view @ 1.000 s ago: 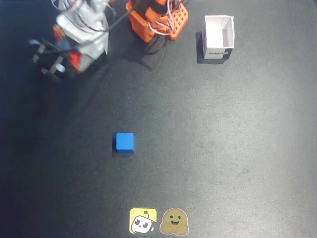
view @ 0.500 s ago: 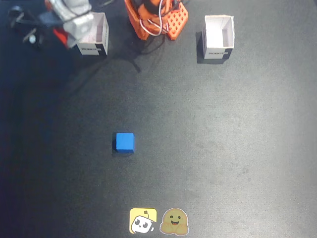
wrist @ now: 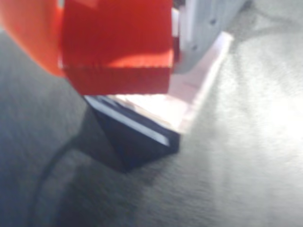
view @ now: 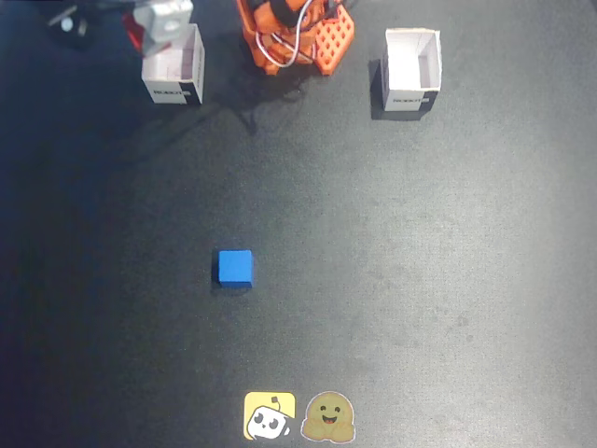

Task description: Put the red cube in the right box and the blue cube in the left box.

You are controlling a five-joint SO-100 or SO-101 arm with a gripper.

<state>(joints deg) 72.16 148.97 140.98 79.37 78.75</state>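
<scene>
I have the red cube (wrist: pixel 117 47) pinched in the gripper (wrist: pixel 118 52), an orange finger on its left side and a grey one on its right in the wrist view, and it hangs just above the open top of the white box (wrist: pixel 184 101). In the fixed view that is the box at upper left (view: pixel 174 65), with the arm's head over its far rim; the second white box (view: pixel 411 67) stands well apart, past the orange base (view: pixel 298 37). The cube looks solid, stiff and light, with plain flat faces that I judge give the fingers a square hold. The blue cube (view: pixel 235 267) sits alone on the dark table (view: pixel 420 280); I would take it across two opposite faces, from above.
</scene>
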